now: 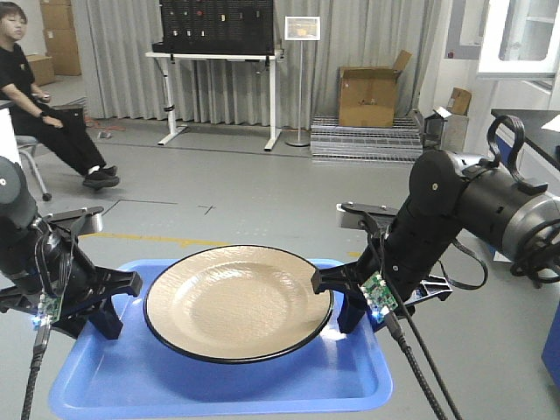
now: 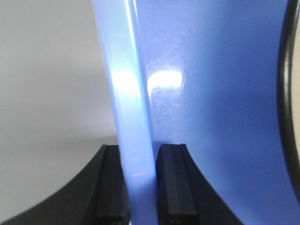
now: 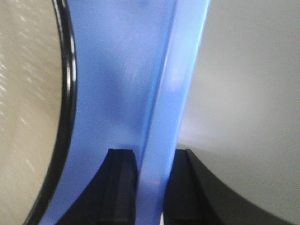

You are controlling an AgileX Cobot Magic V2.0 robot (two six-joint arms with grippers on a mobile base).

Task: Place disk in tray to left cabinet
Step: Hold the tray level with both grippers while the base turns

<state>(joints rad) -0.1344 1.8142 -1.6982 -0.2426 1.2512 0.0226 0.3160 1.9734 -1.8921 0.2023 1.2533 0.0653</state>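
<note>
The tan disk (image 1: 238, 302) with its thin black rim lies in the middle of the blue tray (image 1: 175, 376), which hangs above the grey floor between my two arms. My left gripper (image 1: 112, 304) is shut on the tray's left rim; the left wrist view shows that rim (image 2: 129, 117) pinched in the gripper (image 2: 140, 150), with the disk's edge (image 2: 291, 93) at far right. My right gripper (image 1: 348, 302) is shut on the right rim. Its wrist view shows the rim (image 3: 178, 93) clamped in the gripper (image 3: 151, 153), the disk (image 3: 28, 93) to the left. The left cabinet is out of view.
A seated person (image 1: 35, 96) is at the back left. A white table with a black rack (image 1: 219, 52), a sign stand (image 1: 302, 79) and a cardboard box (image 1: 367, 92) line the back. A dark counter (image 1: 534, 131) stands at the right.
</note>
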